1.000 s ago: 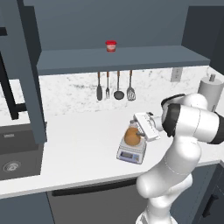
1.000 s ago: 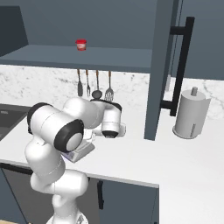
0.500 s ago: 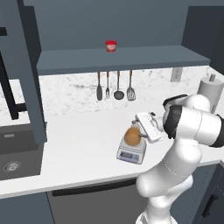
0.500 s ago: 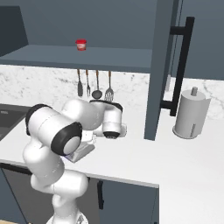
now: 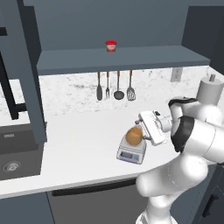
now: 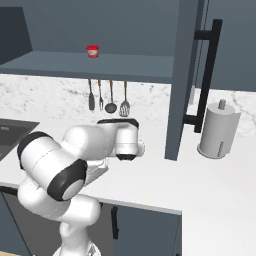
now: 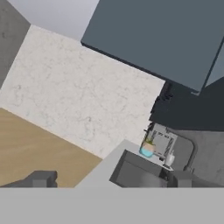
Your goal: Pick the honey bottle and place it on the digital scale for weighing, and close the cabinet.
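The small amber-orange honey bottle (image 5: 134,136) rests on the flat pale grey digital scale (image 5: 131,153) on the white bench (image 5: 78,144); the tool (image 5: 143,132) touches it, grip unclear.

You're in a kitchen | white marble-look bench (image 5: 74,144) | sink (image 5: 13,153) set in its left end | utensils (image 5: 114,86) hanging on the backsplash | slate-blue cabinet (image 6: 185,75) overhead | paper towel roll (image 6: 218,130) | digital scale (image 5: 131,153)

Ahead of me a white counter (image 5: 74,144) meets a marbled backsplash (image 5: 70,94) hung with utensils (image 5: 114,85); sink (image 5: 15,153) left, paper towel roll (image 6: 218,131) right.
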Tool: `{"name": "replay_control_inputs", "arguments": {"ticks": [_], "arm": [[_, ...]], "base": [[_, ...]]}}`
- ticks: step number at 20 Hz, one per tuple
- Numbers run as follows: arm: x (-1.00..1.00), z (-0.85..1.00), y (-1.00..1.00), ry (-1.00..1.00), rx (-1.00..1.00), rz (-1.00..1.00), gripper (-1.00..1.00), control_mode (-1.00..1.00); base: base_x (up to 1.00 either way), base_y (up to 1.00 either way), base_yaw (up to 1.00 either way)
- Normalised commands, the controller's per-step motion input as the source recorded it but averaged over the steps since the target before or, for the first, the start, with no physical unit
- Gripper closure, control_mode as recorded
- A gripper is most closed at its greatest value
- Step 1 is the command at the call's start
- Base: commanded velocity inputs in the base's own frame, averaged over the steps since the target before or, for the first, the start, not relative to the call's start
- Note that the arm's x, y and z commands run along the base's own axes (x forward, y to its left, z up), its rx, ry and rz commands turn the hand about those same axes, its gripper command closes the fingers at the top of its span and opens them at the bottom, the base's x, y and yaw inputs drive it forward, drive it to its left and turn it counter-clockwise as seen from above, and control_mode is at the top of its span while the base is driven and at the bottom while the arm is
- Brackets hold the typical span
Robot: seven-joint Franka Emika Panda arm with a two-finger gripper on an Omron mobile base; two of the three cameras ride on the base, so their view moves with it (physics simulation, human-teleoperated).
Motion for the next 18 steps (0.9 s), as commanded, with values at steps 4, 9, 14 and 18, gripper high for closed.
{"name": "replay_control_inputs", "arguments": {"ticks": [4,9,14,18], "arm": [[0.00,0.00,0.00,0.00,0.00,-0.01,-1.00,-1.00],[-0.02,0.10,0.00,-0.02,0.00,0.00,-1.00,-1.00],[-0.13,0.21,0.00,-0.05,0.00,0.00,-1.00,-1.00],[-0.16,0.24,0.00,-0.08,0.00,0.00,-1.00,-1.00]], "base": [[0.00,0.00,0.00],[0.00,0.00,0.00],[0.00,0.00,0.00],[0.00,0.00,0.00]]}}
